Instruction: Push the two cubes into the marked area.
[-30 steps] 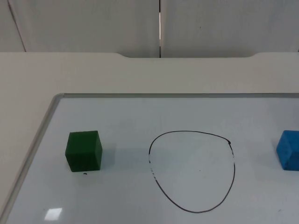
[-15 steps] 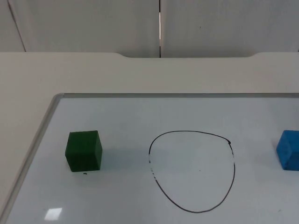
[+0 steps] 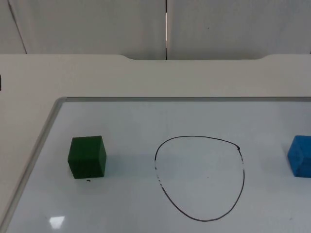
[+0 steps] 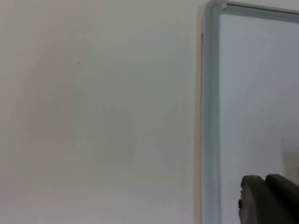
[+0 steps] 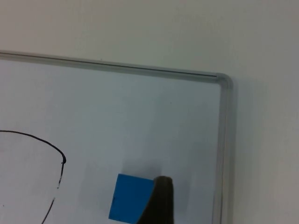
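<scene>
While both cubes sit outside the black hand-drawn oval outline point(image 3: 200, 178) | green foam cube point(image 3: 87, 157) at 9 o'clock, blue foam cube point(image 3: 300, 156) at 3 | left fingers nearly shut, right finger state cannot be told | flat, centred pushes are advised.

So there are 2 cubes sitting flat on the whiteboard point(image 3: 146, 116), both outside the marked area point(image 3: 200, 177), which is a hand-drawn black loop, roughly egg-shaped, a bit patchy on its left side. The green cube point(image 3: 87, 156) is dark green and sits well off to the loop's left, with a tiny black speck just in front of it. The blue cube point(image 3: 299, 156) is bright blue, out past the loop's right side, turned slightly and near the board's right edge.
</scene>
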Controlling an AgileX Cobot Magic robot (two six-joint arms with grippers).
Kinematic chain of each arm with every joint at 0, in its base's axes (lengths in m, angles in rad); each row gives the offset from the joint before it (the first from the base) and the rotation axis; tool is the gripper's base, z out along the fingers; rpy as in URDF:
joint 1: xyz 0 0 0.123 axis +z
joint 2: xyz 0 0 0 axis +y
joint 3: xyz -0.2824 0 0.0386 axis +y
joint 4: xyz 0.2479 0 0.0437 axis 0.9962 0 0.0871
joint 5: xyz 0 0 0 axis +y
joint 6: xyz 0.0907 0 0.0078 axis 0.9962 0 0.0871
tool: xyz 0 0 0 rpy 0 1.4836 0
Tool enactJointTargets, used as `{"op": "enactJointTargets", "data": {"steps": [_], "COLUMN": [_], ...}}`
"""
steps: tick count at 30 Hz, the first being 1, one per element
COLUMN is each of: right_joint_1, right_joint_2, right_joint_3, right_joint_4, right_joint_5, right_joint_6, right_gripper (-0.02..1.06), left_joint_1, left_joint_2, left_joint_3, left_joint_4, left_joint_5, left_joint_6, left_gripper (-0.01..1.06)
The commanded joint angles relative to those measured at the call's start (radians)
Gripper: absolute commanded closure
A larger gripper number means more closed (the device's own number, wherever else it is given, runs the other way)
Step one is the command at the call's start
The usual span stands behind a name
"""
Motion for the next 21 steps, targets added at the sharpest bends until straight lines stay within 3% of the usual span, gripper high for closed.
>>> {"op": "enactJointTargets", "data": {"steps": [1,7,15,21], "right_joint_1": [-0.008,-0.008,-0.008,-0.008], "right_joint_2": [-0.001,-0.001,-0.001,-0.001], "right_joint_3": [-0.005,-0.005,-0.005,-0.005], "right_joint_4": [-0.003,-0.001,-0.001,0.001], "right_joint_5": [-0.015,-0.015,-0.013,-0.011], "right_joint_6": [0.001,0.001,0.001,0.001], "right_gripper": [0.33,0.33,0.33,0.33], "left_joint_1": [-0.002,-0.006,-0.093,-0.105], "left_joint_2": [0.072,0.172,0.352,0.415], "left_joint_3": [-0.007,-0.041,-0.120,-0.130], "left_joint_4": [-0.011,-0.011,-0.018,-0.046], "left_joint_5": [-0.074,-0.083,-0.089,-0.101], "left_joint_6": [0.044,0.063,0.073,0.073], "left_gripper": [1.05,1.05,1.05,1.05]}}
